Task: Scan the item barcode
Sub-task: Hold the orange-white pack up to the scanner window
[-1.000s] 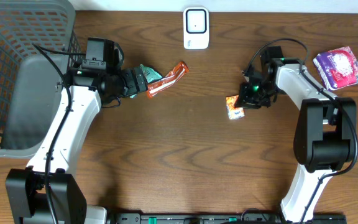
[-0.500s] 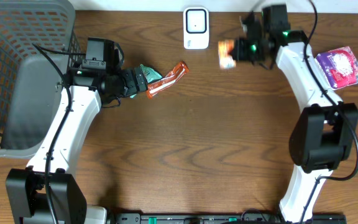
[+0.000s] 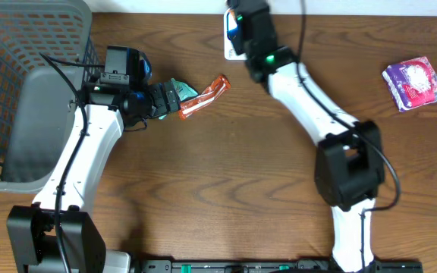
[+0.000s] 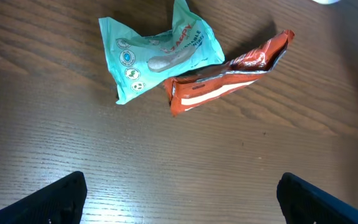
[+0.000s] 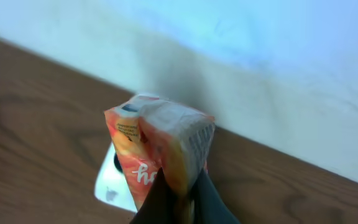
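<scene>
Right gripper (image 5: 179,194) jaws clenched on orange packet (image 5: 160,149) over white scanner (image 5: 112,188), clear only in right wrist view; overhead's arm hides it. Left gripper (image 4: 185,202) jaws released near teal pouch (image 4: 157,53), red wrapper (image 4: 229,71).

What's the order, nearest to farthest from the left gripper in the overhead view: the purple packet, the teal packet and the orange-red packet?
From the left gripper:
1. Teal packet, right at its fingertips.
2. Orange-red packet, just beyond the teal one, toward the middle.
3. Purple packet, far off on the right side.
</scene>
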You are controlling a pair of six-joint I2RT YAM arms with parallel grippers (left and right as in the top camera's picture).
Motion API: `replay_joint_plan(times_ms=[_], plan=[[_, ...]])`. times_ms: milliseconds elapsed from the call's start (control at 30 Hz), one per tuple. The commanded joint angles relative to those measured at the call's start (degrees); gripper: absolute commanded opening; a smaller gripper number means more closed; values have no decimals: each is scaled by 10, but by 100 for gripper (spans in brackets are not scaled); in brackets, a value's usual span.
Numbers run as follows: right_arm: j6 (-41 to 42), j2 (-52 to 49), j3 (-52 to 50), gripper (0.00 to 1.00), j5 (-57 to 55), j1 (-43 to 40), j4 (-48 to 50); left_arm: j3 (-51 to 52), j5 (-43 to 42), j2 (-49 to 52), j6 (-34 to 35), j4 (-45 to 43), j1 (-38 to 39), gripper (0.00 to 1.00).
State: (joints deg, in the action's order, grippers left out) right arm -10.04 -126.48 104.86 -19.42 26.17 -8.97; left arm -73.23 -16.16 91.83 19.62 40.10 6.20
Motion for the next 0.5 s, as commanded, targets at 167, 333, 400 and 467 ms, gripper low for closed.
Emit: replay_joint_plan(times_ms=[167,333,400,467], plan=[[102,-18,4,1,-150,-17,19,-1,4,-4,-1,2,-2,98],[174,51,4,1,-108,-80,-38,-1,4,-4,-1,2,-2,98],[197,76,4,1,-109,-120,-86,-1,4,-4,-1,2,-2,98],[228,93,4,2,-108,-170,-150,-1,4,-4,-1,2,-2,98]])
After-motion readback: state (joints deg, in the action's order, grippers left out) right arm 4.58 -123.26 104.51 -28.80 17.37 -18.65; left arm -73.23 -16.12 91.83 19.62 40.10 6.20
